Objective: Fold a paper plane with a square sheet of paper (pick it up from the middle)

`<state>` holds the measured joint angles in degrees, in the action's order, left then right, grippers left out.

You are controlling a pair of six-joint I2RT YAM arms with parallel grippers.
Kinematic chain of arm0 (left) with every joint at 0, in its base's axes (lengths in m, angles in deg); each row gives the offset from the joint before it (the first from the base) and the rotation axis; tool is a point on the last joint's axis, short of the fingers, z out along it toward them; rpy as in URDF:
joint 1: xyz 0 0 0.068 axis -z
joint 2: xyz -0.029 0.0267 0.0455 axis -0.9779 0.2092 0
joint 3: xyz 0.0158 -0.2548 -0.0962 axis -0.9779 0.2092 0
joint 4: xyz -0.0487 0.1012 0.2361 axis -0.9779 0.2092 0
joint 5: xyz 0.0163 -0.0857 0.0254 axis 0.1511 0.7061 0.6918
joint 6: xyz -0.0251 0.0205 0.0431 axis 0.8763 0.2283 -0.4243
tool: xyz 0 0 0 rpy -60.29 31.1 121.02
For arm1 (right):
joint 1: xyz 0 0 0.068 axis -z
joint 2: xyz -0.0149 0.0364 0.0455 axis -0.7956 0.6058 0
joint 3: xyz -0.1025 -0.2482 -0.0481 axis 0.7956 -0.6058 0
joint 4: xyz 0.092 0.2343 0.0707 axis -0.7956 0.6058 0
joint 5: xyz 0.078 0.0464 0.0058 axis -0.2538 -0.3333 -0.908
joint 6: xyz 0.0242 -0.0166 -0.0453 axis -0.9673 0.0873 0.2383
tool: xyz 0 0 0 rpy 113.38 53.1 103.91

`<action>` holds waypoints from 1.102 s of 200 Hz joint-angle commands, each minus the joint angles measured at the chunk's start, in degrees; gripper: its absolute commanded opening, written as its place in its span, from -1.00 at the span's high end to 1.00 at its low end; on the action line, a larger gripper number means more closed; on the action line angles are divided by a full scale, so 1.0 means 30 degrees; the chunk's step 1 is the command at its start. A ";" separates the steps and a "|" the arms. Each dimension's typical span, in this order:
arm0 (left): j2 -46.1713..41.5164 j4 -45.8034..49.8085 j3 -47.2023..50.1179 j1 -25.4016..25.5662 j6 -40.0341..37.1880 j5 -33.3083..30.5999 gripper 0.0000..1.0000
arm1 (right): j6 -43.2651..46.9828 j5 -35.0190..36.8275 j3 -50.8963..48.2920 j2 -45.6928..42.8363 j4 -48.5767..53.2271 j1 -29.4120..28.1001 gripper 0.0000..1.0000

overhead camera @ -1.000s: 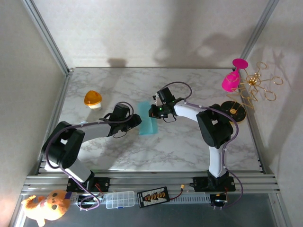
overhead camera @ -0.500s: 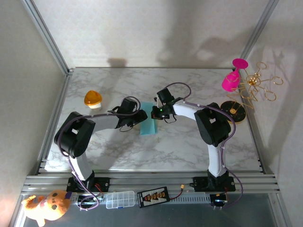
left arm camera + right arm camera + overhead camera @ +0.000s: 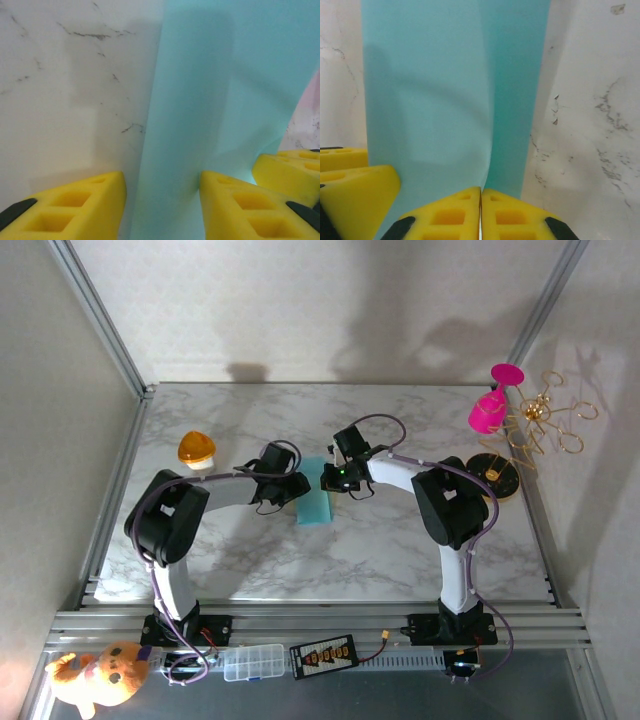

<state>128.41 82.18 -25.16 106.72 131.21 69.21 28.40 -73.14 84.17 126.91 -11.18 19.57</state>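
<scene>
Robotics lab cell, aluminium frame rails (image 3: 330, 618), marble-look table (image 3: 380, 550)

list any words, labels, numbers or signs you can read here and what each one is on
No text can be read in these views.
square sheet of paper: plain teal, no print.
black board on the near rail: rows of orange marks, too small to read.
clear box beside it: no label I can make out.
</scene>
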 commanded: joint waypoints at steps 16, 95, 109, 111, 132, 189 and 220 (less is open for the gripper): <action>0.2178 0.2465 -0.0196 0.0816 0.0137 -0.2002 0.21 | -0.1054 -0.0247 -0.0381 -0.1365 -0.0703 0.0535 0.48; 0.3598 0.2682 -0.0431 0.1299 0.0134 -0.2322 0.14 | -0.2730 0.0625 -0.3946 -0.4597 -0.3210 0.1937 0.13; 0.3788 0.2682 -0.0517 0.1384 -0.0113 -0.2313 0.12 | -0.2732 0.0580 -0.4037 -0.4519 -0.3228 0.1929 0.13; 0.3827 0.2689 -0.0540 0.1387 -0.0152 -0.2313 0.12 | -0.2747 0.0559 -0.4048 -0.4503 -0.3227 0.1933 0.13; 0.4042 0.2819 -0.0636 0.1517 -0.0615 -0.2335 0.11 | -0.2759 0.0296 -0.4022 -0.4252 -0.3256 0.1948 0.14; 0.4388 0.3370 -0.0806 0.1650 -0.1825 -0.2668 0.06 | -0.2615 0.0018 -0.3861 -0.3986 -0.3256 0.1949 0.16; 0.4753 0.3391 -0.1016 0.1652 -0.1716 -0.2595 0.05 | -0.2615 -0.0266 -0.3826 -0.3875 -0.3315 0.1939 0.16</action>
<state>132.43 90.58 -31.34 110.85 126.99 59.51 21.01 -72.30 72.36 114.41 -20.66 25.36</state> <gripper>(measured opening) 0.473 0.420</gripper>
